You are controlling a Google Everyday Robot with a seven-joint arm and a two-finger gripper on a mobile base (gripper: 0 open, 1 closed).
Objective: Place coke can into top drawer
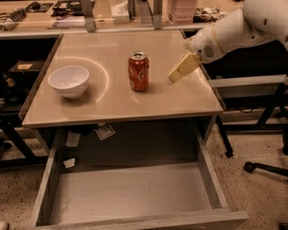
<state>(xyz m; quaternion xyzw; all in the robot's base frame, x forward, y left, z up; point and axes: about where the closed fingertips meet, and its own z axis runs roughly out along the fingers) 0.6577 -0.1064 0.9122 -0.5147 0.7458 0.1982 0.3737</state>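
Observation:
The coke can (138,72), red-orange with white script and a silver top, stands upright near the middle of the beige tabletop (117,103). My gripper (173,77) reaches in from the right on a white arm and hovers about a can's height above the tabletop, a short way right of the can and apart from it. Its pale yellow fingers (182,68) point down and left toward the can. The top drawer (130,193) is pulled open below the table's front edge, grey wood-grain with a bare pale bottom.
A white bowl (69,81) sits on the left of the tabletop. Paper tags hang under the table's front edge (105,131). A cluttered bench runs behind the table (112,11). A chair base (265,168) stands on the floor at the right.

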